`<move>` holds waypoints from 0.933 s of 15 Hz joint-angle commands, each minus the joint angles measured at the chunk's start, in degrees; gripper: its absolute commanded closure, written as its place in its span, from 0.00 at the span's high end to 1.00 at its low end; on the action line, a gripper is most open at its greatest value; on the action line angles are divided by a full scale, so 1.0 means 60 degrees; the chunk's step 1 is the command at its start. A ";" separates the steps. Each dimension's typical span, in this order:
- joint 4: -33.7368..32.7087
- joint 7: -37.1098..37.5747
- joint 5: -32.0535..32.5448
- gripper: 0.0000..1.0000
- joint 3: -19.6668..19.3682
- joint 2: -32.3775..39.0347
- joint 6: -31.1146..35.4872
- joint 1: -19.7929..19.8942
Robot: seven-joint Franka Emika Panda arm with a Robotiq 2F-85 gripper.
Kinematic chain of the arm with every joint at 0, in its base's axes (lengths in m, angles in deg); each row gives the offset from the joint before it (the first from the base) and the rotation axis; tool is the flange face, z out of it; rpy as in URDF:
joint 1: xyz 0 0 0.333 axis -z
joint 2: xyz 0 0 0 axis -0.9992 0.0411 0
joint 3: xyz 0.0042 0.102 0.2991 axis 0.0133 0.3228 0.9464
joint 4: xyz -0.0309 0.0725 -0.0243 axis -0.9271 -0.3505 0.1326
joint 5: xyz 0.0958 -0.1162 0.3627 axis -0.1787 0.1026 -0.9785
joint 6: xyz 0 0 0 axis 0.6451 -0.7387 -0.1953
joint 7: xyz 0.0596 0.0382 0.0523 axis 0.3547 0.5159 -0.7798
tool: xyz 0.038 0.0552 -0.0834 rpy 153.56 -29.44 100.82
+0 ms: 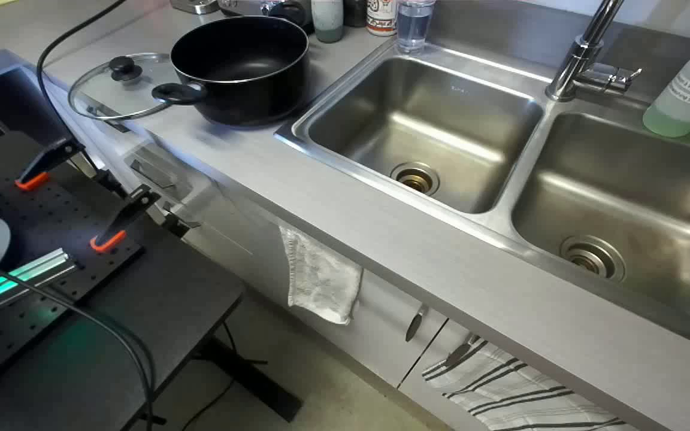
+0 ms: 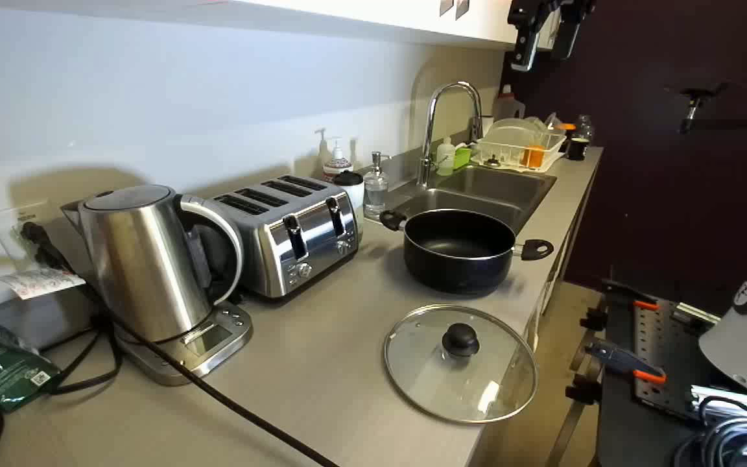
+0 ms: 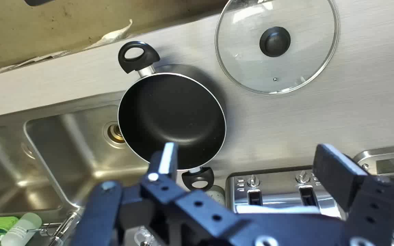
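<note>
Near the front edge of the counter (image 2: 321,376), the lid (image 2: 461,370) is made of smooth, clear glass, ringed with shiny metal. The pot (image 2: 458,266) is coated smoothly. Toward the back edge, shiny metal is seen on the toaster (image 2: 308,227).

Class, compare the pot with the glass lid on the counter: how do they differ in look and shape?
The pot is black and opaque; the lid is clear, metal-rimmed glass. The pot is deep, while the lid is shallow. The pot carries two looped side handles, whereas the lid has one round knob on top. Both are round and rest on the counter.
</note>
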 commanded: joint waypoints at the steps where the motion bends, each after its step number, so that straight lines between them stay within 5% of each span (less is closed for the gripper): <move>1: -0.0019 0.0113 0.0125 1.00 -0.0182 0.0060 -0.0016 -0.0243; 14: 0.0034 -0.0746 0.0356 1.00 -0.0215 0.0532 0.0036 -0.0607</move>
